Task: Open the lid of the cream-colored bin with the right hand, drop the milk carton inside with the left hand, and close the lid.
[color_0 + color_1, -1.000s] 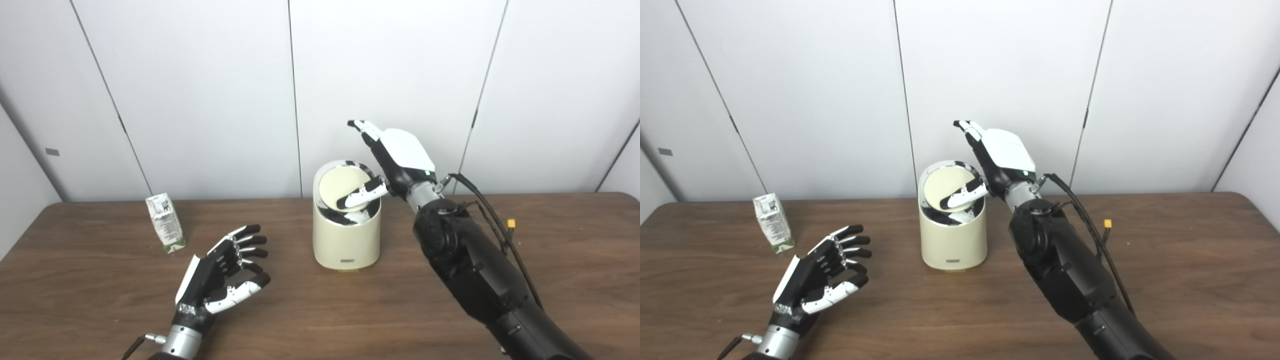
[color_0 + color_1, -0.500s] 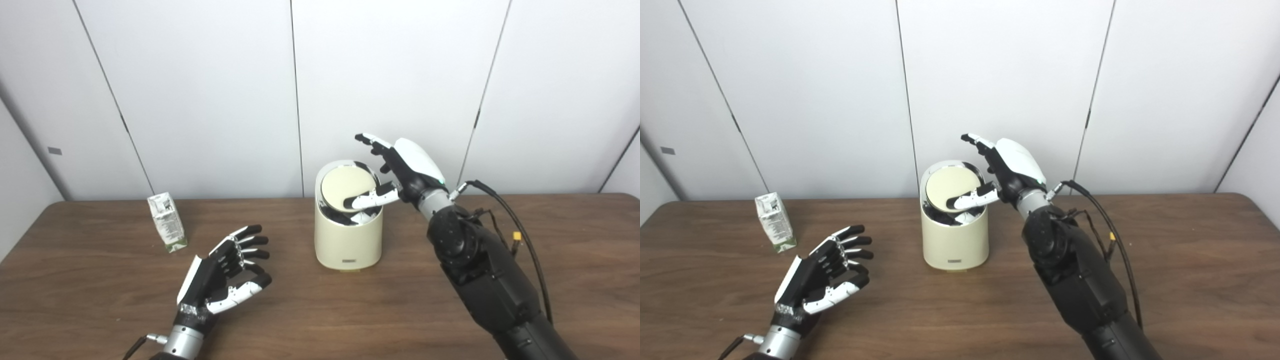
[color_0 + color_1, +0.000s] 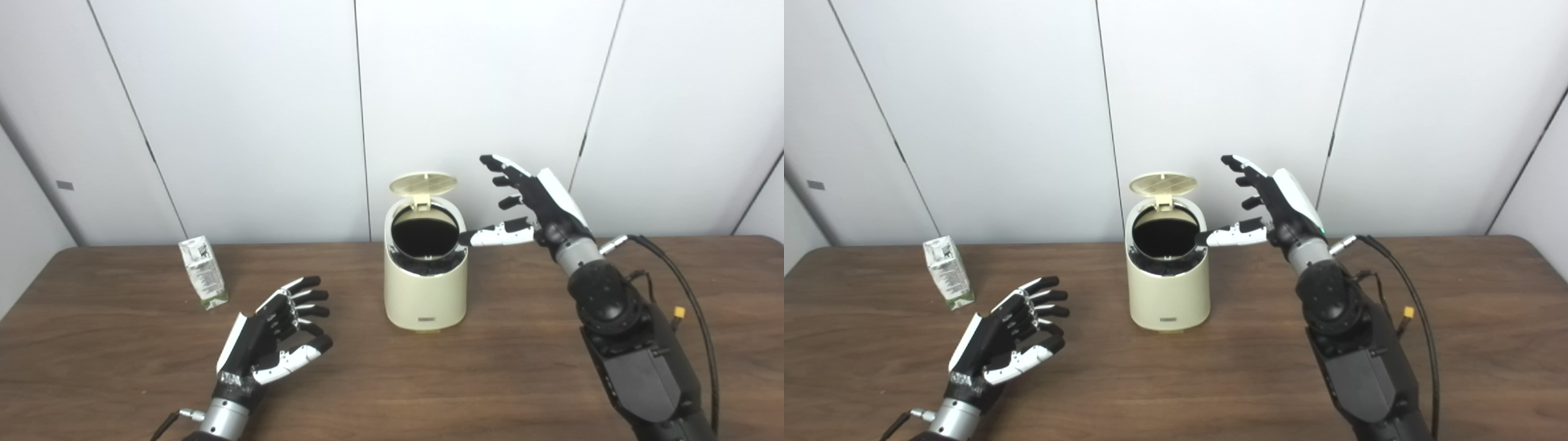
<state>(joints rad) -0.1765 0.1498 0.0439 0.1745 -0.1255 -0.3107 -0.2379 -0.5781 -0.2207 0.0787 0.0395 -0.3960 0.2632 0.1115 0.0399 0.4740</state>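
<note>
The cream-colored bin is seen at the middle of the wooden table, its lid raised upright at the back and its dark interior exposed. The right hand is held just to the right of the bin's rim, fingers spread apart and nothing gripped, the thumb tip close by the rim; contact cannot be made out. The milk carton is shown standing well to the left of the bin. Between carton and bin, nearer the front edge, the left hand is held with fingers apart, empty.
</note>
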